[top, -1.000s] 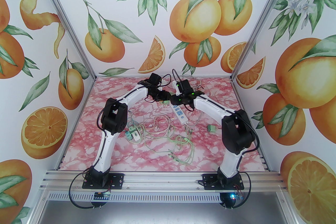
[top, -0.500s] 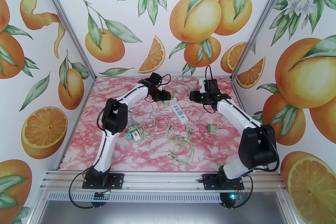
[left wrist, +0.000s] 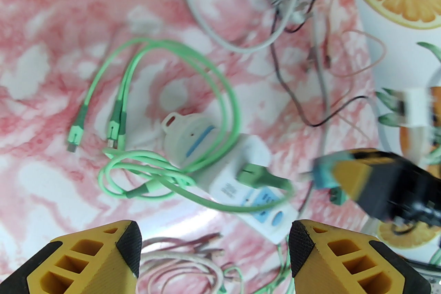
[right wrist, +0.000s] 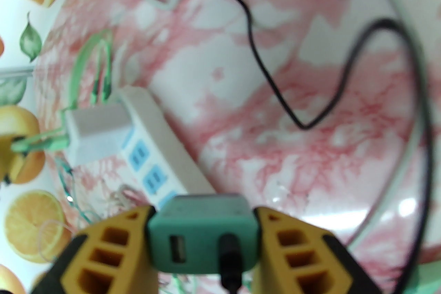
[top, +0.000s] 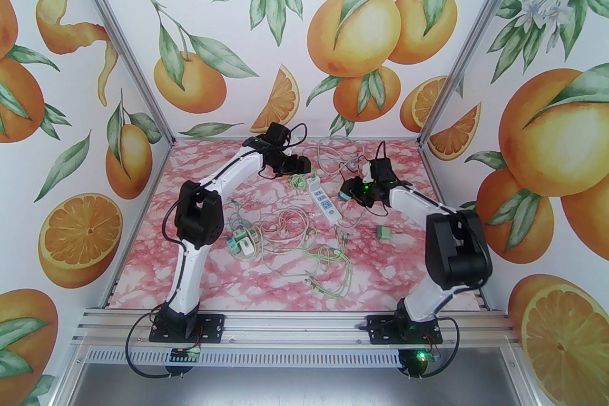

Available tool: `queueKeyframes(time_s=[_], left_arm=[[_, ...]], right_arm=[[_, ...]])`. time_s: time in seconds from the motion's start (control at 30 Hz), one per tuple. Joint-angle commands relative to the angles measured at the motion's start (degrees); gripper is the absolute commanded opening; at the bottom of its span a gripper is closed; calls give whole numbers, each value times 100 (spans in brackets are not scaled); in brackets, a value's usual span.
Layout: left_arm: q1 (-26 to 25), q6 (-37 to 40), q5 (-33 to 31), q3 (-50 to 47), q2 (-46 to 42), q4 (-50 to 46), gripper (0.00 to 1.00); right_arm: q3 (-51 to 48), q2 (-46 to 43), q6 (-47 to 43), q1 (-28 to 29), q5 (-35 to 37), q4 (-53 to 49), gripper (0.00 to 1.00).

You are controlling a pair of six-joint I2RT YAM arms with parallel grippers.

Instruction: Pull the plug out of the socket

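Your right pincer point(right wrist: 205, 214) is clamped on the teal plug point(right wrist: 203, 241), with one yellow finger point(right wrist: 113, 244) pressed to each side of it. The plug's face is towards the wrist camera at the bottom centre of that frame. It shows a USB port and a black cable point(right wrist: 344, 79) that leaves the plug and loops up to the upper right.

The plug is out of the socket. In the top view it sits at centre right point(top: 343, 194), clear of the white power strip point(top: 326, 203), which lies on the marble table point(top: 390, 261) just to its left. From the right wrist the strip point(right wrist: 172, 154) runs diagonally from centre left towards the plug, its blue sockets facing up. A white adapter point(right wrist: 96, 134) is seated at its far end, and a green cable point(right wrist: 38, 144) leads off it to the left edge.

Your left pincer point(left wrist: 215, 235) stands wide apart with nothing between its fingers, at the bottom of its own frame above the strip. Just beyond it, the green cable point(left wrist: 172, 103) coils around the strip's end at centre. At the right of that frame, the teal plug point(left wrist: 324, 177) shows in the right pincer's grip. In the top view the left pincer point(top: 304, 166) hangs just above and to the left of the strip's far end.
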Motion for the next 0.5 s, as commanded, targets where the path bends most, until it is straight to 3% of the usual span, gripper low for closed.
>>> queueKeyframes(time_s=[0.0,0.17,0.47], left_arm=[[-21,35,-194,45,-385,-134,75],[-72,71,-347,-284,-601,-36,76],[-260,36,-408,-506,-660,40,76]], right_arm=[[-7,189,814,-83,-325,634,32],[-88,530,1625,-217,-688,1456,36],[254,744,1456,-261,-605,913,56]])
